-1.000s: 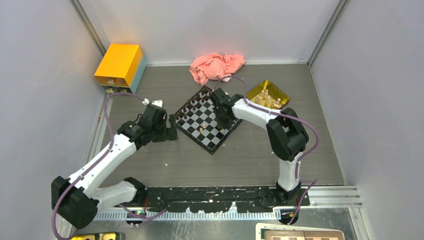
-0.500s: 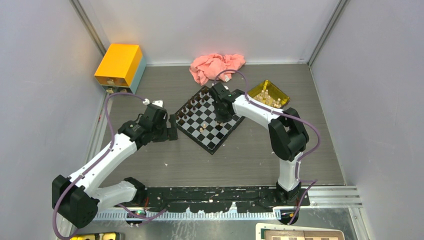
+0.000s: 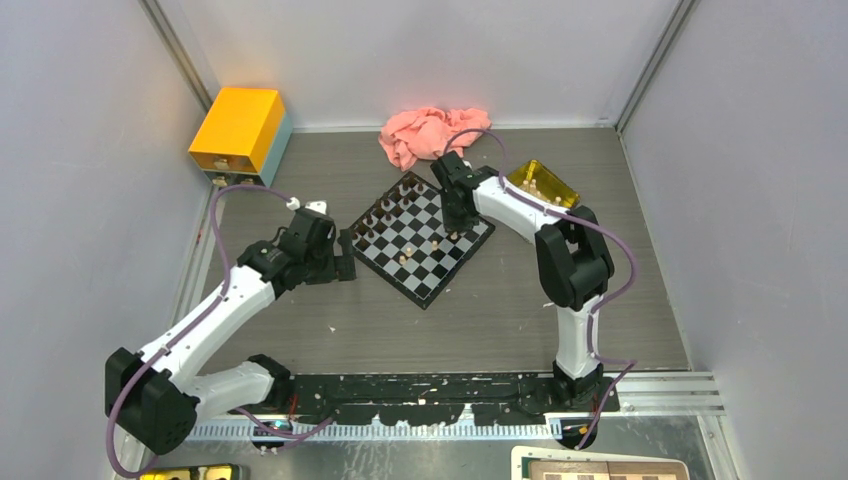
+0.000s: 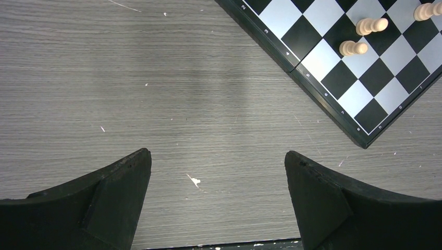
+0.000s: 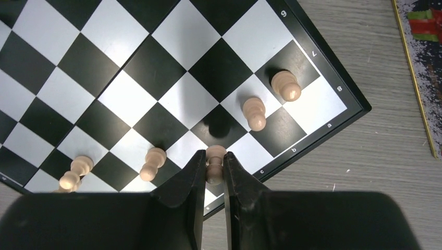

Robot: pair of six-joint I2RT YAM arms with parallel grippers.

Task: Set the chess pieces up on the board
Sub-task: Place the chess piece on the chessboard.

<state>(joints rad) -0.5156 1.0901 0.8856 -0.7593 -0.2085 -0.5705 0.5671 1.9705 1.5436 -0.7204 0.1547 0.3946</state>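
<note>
The board [image 3: 410,250] lies turned like a diamond in the middle of the table. Dark chess pieces [image 3: 385,206] stand along its far-left edge. Above its right corner, my right gripper [image 5: 213,156] is shut on a pale pawn [image 5: 215,165] that hangs over the squares, its shadow falling on a black square. Other pale pieces [image 5: 254,113] stand in a loose row from the board's middle toward its right corner. My left gripper [image 4: 218,159] is open over bare table left of the board [image 4: 333,78], with nothing between its fingers. In the top view the left gripper [image 3: 345,262] sits by the board's left corner.
A yellow see-through tray [image 3: 545,183] holding several pale pieces sits right of the board, partly behind the right arm. A pink cloth [image 3: 432,135] lies at the back. A yellow box [image 3: 238,130] stands in the far left corner.
My right gripper has carried the pale pawn from over the board's middle toward the board's right corner. The left arm has stayed still.
</note>
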